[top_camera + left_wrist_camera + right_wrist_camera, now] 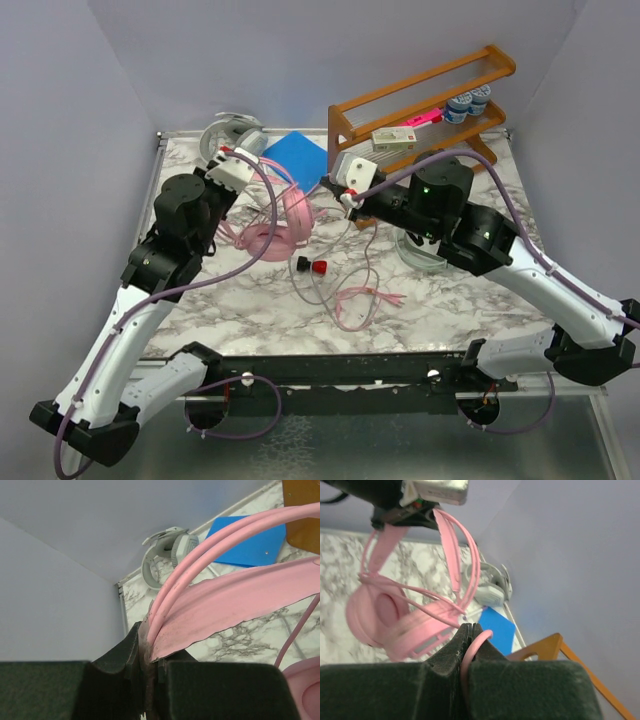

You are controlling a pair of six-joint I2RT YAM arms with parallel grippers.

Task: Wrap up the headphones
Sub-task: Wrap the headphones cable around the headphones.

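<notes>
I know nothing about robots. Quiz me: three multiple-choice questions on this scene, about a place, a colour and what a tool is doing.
1. Where on the marble-patterned table lies the silver-grey over-ear headset? A far left corner; B centre; C near right corner.
2. What colour is the padded over-ear headset that the left tool grips? A mint green; B black; C pink.
3. The right tool is: A wide open; B shut on a thin pink cable; C shut on nothing.
Answers: 1 A: it sits by the corner walls. 2 C: a pink headband leaves its shut jaws. 3 B: the cable loops out between its shut jaws.
</notes>
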